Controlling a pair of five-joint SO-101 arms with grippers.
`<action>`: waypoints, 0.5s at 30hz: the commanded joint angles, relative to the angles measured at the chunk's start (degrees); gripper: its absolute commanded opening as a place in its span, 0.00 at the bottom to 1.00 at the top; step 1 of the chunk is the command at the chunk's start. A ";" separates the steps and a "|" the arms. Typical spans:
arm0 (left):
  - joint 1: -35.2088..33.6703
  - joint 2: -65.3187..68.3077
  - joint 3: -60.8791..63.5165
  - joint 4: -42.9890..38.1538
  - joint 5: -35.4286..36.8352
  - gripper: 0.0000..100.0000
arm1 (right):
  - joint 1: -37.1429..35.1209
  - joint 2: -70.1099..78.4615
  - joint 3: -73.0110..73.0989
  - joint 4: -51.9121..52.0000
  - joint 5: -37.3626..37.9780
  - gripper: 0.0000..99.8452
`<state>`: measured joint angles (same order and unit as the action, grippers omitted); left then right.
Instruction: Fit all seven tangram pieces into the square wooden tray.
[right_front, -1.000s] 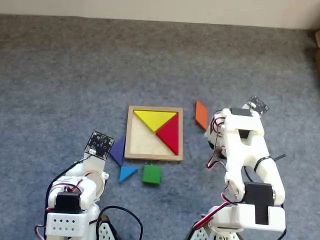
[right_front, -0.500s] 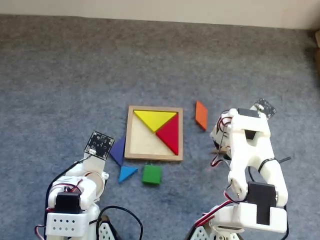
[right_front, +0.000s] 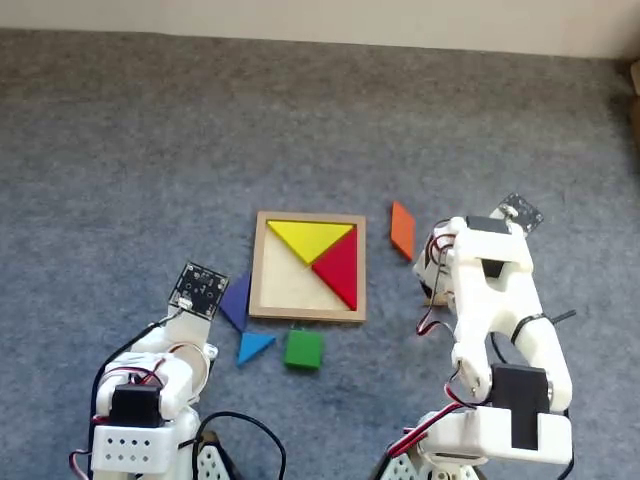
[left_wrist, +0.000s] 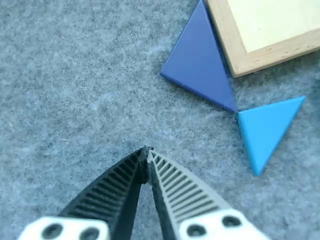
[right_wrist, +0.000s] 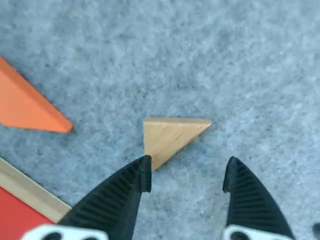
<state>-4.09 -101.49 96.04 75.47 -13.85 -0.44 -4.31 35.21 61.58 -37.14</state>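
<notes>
Seen from above, the square wooden tray at frame centre holds a yellow triangle and a red triangle. On the grey table, an orange piece lies right of the tray. A dark blue triangle lies against its left edge, with a light blue triangle and a green square just below. The left gripper, fingers clenched on nothing, is near the dark blue triangle. The right gripper, fingers spread, stands over a plain wooden triangle. Since half a second ago, the right arm has shifted slightly left; the pieces are unmoved.
</notes>
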 joint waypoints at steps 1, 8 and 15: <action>-0.48 -2.86 1.10 0.26 -0.70 0.01 | -0.57 -0.22 -4.18 -3.56 -0.53 0.24; -0.48 -2.86 1.10 0.26 -0.70 0.01 | 0.13 -0.13 -4.18 -4.18 -0.62 0.24; -0.48 -2.86 1.10 0.26 -0.70 0.01 | 0.66 7.52 -8.13 -3.21 -0.62 0.24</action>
<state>-4.09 -101.49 96.04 75.47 -13.85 -0.35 1.41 33.71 58.15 -37.14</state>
